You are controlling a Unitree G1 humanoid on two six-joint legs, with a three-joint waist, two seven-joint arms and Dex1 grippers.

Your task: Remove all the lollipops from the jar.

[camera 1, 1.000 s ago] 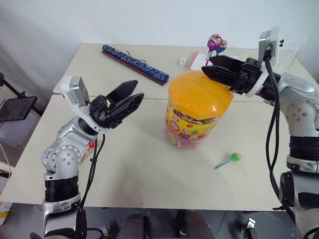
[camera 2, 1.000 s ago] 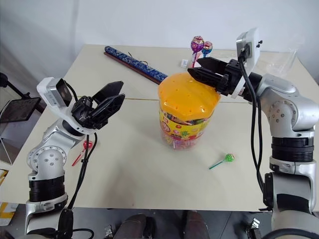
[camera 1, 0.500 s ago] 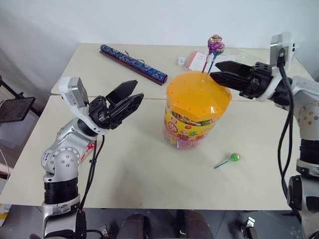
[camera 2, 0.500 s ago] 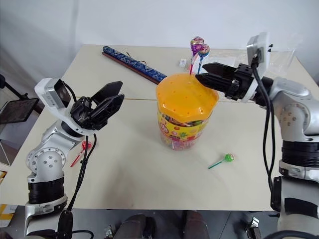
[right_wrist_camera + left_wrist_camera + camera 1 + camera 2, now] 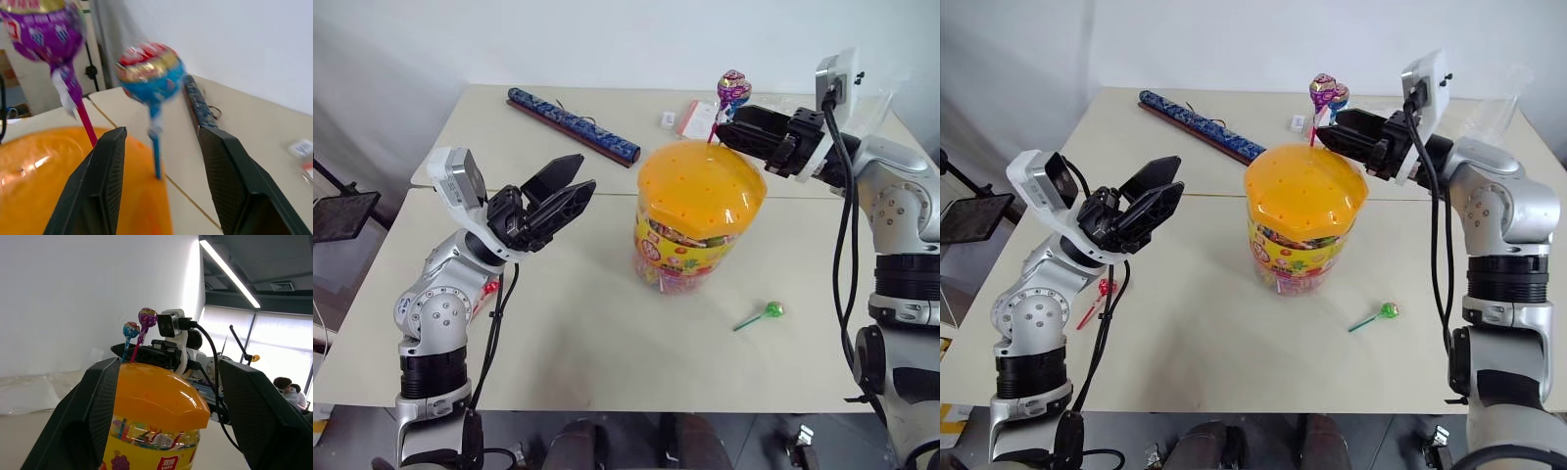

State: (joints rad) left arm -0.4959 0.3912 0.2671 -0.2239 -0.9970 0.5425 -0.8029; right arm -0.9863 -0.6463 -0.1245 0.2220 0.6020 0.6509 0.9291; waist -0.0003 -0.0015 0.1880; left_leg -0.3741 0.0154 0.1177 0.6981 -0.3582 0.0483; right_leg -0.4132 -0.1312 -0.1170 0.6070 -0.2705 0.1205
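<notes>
Swinging back in over the rear of the lid since half a second ago, the right gripper (image 5: 159,161) now has its spread jaws on either side of the blue lollipop (image 5: 150,73) stick, not yet closed on it. The left gripper (image 5: 560,188) has stayed where it was, off the jar's left side, jaws released and holding nothing.

The jar (image 5: 697,220) stands upright near the middle of the worktop (image 5: 607,333), just in front of the seam between the two table halves. Its domed orange lid (image 5: 700,181) is on.

Four lollipops can be counted. Two stand in holes at the rear of the lid, sticks roughly vertical with heads up: the blue one and the purple lollipop (image 5: 41,29), whose pinkish stick leans slightly. From the head views their heads overlap and the right gripper covers the lower sticks, so the two are hard to separate there. The green lollipop (image 5: 773,310) lies flat toward the worktop's front right, its stick running toward the front edge and leftward. The red lollipop (image 5: 1105,288) lies near the left edge, in plain view beside the left arm, its stick running toward the front edge and leftward.

One long blue patterned bar (image 5: 573,123) lies diagonally near the far left corner. Small packets (image 5: 697,117) sit by the far edge, too small to identify.
</notes>
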